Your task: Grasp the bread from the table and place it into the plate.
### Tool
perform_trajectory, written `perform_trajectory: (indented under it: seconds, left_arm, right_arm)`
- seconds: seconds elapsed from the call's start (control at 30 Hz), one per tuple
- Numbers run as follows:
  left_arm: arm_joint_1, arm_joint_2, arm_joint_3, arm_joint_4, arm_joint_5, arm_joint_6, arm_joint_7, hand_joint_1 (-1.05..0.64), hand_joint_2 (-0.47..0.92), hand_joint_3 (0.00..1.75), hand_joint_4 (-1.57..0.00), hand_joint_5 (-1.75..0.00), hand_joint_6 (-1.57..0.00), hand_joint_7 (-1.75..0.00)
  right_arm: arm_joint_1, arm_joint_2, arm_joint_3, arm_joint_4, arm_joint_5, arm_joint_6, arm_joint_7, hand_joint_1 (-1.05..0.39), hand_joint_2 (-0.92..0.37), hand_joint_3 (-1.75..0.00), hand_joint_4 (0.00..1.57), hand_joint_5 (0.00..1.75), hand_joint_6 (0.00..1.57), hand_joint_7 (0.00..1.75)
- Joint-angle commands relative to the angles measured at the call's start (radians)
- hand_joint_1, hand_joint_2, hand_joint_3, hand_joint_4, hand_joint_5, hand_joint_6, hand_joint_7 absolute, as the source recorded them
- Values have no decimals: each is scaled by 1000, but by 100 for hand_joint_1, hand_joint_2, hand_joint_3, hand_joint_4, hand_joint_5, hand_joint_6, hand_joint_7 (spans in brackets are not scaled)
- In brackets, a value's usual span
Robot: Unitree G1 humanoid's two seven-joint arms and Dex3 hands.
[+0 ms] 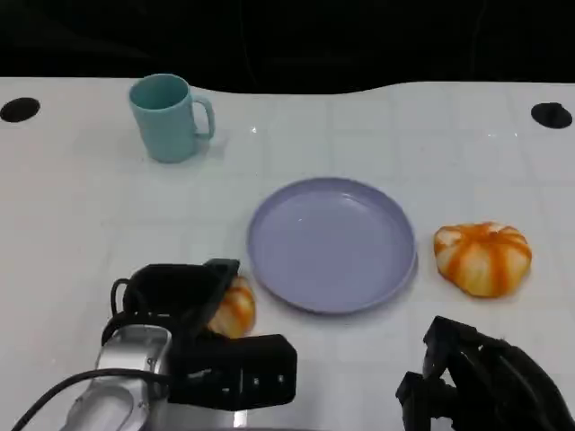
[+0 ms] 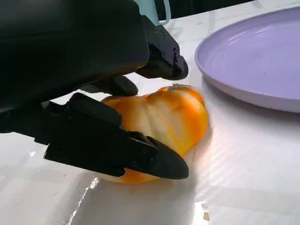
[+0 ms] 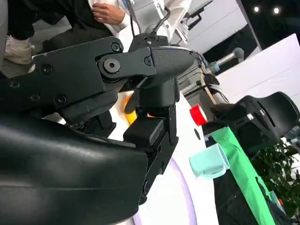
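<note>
- The left hand is seen open around a bread on the desk; in the left wrist view black fingers lie along both sides of the orange-and-cream loaf, touching it, with the loaf resting on the surface.
- This bread is placed just beside the near left rim of the plate, apart from it by a small gap.
- The right hand is seen raised at the near right edge with nothing in it; its fingers are nearly closed.
- The step in hand is judged to be the bringing of the open fingers around the bread before the grip. It would be done well if the fingers were closed evenly on both flanks, so that the soft loaf is not squashed or rolled out, and if the bread were raised above the plate's rim before being carried across and set down toward the middle.
- Two breads are counted: the one between the open left fingers, and a second bread lying just right of the plate.
- One lilac plate, with nothing on it, is counted.
- One teal mug is counted, standing upright at the far left, well apart from the plate.
</note>
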Motion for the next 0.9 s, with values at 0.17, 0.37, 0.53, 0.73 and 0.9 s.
perform_trajectory:
  seconds: [0.17,0.37,0.53,0.73,0.9]
  left_arm:
    - [-25,33,-39,138,-2,-26,115,-32,83,1,-73,-15,-52,-5]
    - [-46,39,-49,280,-29,-142,333,-22,85,1,-75,-135,-104,-9]
    - [-85,47,-87,413,-17,-206,462,-31,92,1,-89,-135,-120,-5]
    - [-115,47,-135,506,-5,-210,543,-33,92,14,-76,-170,-126,-4]
    - [-126,42,-132,552,-42,-251,605,-28,92,17,-77,-175,-127,-26]
  right_arm:
    - [6,-14,-4,-13,1,-1,-2,-76,-92,-21,92,158,80,139]
    - [5,-16,-4,-14,2,-1,1,-75,-92,-21,91,159,80,140]
    - [7,-17,-4,-16,2,0,0,-76,-92,-21,91,159,79,140]
    - [9,-20,-6,-21,7,10,-5,-76,-92,-20,91,159,79,141]
    - [10,-21,-10,-24,9,14,-6,-76,-92,-20,91,159,79,141]
